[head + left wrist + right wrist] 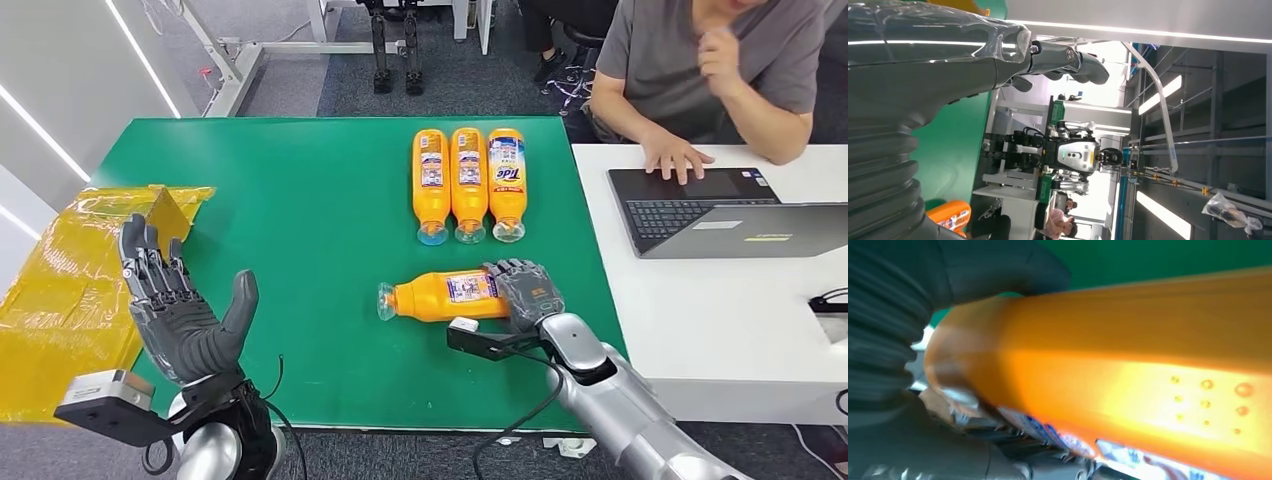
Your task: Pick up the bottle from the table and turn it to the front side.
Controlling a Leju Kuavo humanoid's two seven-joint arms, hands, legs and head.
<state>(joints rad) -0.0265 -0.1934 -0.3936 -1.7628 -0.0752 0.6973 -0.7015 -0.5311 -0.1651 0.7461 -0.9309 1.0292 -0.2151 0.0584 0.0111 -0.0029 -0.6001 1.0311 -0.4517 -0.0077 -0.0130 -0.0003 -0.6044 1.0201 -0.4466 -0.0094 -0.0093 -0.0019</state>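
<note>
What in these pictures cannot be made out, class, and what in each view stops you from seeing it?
- Base end of the lying bottle, head view: covered by the right hand.
- That bottle's label, right wrist view: blurred and cut off by the picture's edge.
- Small print on the three bottles in a row, head view: too small to read.
- Table past the left hand, left wrist view: hidden by the hand's own bulk.

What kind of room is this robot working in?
Probably a robotics lab or test workshop: another robot stands on a rack behind, a person works at a laptop, and the green table holds practice bottles.
</note>
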